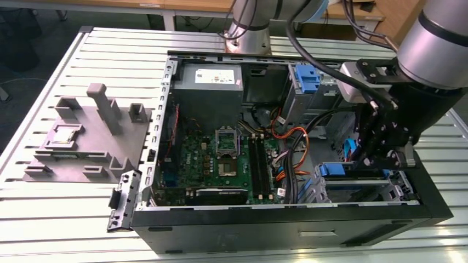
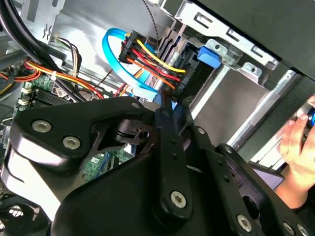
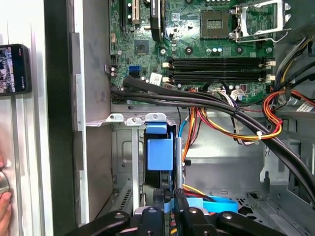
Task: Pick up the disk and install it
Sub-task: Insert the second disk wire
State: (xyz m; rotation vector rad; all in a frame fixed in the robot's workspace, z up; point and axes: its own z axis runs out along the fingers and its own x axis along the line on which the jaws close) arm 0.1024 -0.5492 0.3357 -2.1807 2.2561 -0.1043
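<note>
In the exterior view, an open black computer case (image 1: 292, 227) lay on a ribbed white metal table (image 1: 44, 219). Inside it sat a green motherboard (image 1: 219, 159), a boxy grey power supply (image 1: 208, 82) at the far side, and orange and black cables (image 1: 292, 148) running toward the exterior view's right. The black gripper (image 1: 384, 161) reached down into the drive bay at the near right of the case, just above a blue plastic bracket (image 1: 332, 170). A grey moulded fixture (image 1: 87, 137) stood on the table at the exterior view's left.

In the second wrist view, the matte black linkages of the gripper (image 2: 165, 113) converged on a thin blue edge. Beyond lay a glossy blue ribbon cable (image 2: 110, 49) and a bundle of red, yellow and black wires (image 2: 152, 61). A person's hand (image 2: 295, 147) showed outside the case.

In the first wrist view, the gripper (image 3: 167, 201) was narrowed onto the disk (image 3: 160, 152), whose blue bracket stood on edge in the bare-metal bay (image 3: 123, 162). A phone (image 3: 15, 69) lay on the table.
</note>
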